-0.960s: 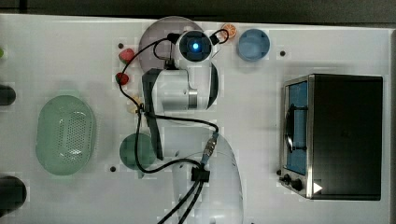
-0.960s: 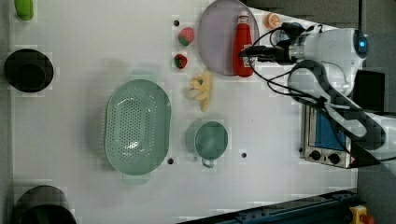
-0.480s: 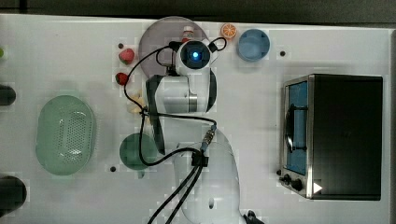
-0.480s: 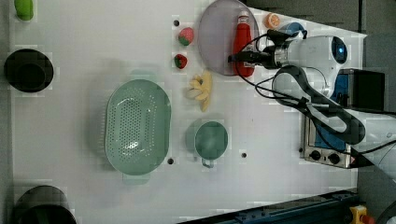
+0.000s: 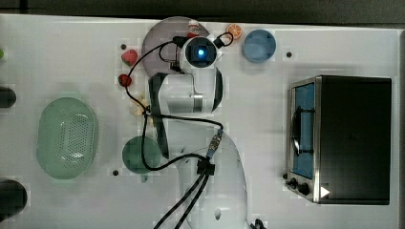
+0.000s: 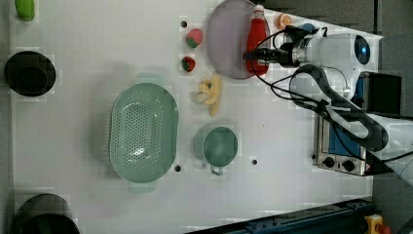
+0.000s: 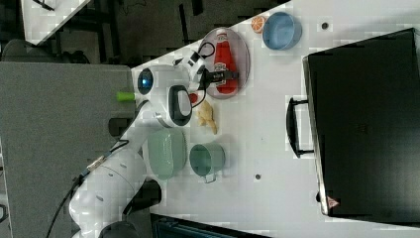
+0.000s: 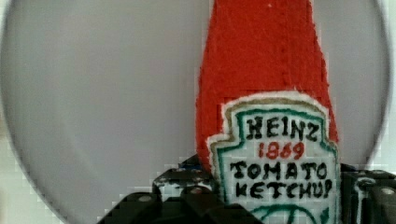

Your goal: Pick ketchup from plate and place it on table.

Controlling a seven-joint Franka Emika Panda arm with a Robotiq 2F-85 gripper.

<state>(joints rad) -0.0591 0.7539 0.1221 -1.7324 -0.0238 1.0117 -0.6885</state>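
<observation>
The ketchup [image 6: 256, 39] is held flat just above the plate [image 6: 226, 41], along the plate's edge on the left view's right, with its white cap toward the left view's top; the plate itself sits on the white bench [image 6: 97, 29] at the far end of the left view's top; the gripper [image 6: 254, 55] is down at the bottle's lower body, its dark fingers [image 8: 182, 184] standing on either side of the labelled part in the wrist view, close against the red body, so it is closed narrowly about the ketchup [image 8: 266, 107]; the bottle is just lifted off the plate [image 8: 102, 93], whose pale surface spreads behind it; in the right view the ketchup [image 7: 225, 62] is held lengthwise over the plate [image 7: 242, 54] with the gripper [image 7: 219, 76] across its lower half; on the bench near the plate are two strawberries [image 6: 194, 38], a small banana bunch [image 6: 209, 92], a green mug [image 6: 219, 146] and a green perforated basket [image 6: 143, 131]; a blue bowl [image 5: 259, 46] and an orange slice [image 5: 234, 31] sit just beyond the plate [image 5: 157, 38] toward the top view's right; a dark toaster oven [image 5: 344, 138] stands well apart on the top view's right.
</observation>
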